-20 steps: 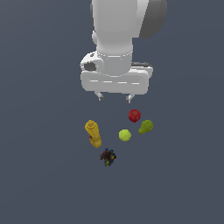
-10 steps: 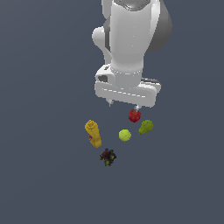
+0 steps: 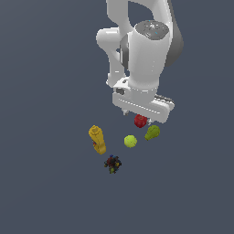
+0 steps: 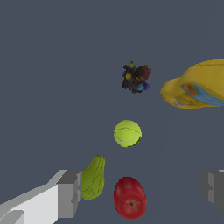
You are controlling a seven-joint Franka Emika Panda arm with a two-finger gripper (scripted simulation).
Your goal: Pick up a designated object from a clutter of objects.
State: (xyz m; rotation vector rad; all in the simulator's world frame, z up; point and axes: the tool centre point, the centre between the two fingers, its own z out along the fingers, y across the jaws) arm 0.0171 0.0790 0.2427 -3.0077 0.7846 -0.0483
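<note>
The designated object, an olive-green pear [image 3: 152,132] [image 4: 93,178], lies on the dark floor among the clutter of objects. My gripper [image 3: 139,117] [image 4: 142,190] hangs open just above the red apple [image 3: 140,121] [image 4: 130,197]. In the wrist view the red apple sits between the fingers [image 4: 69,192], while the pear lies right beside one finger, just inside it. The yellow-green ball [image 3: 130,141] [image 4: 127,133] rests a little beyond them. Nothing is held.
A yellow bottle [image 3: 97,139] [image 4: 197,85] lies toward the exterior view's left of the ball and apple. A dark multicoloured lump [image 3: 112,163] [image 4: 136,78] sits farthest from the gripper. All rest on a plain dark grey floor [image 3: 45,183].
The arm has swung toward the exterior view's right and come down over the red apple and pear. The objects have not moved.
</note>
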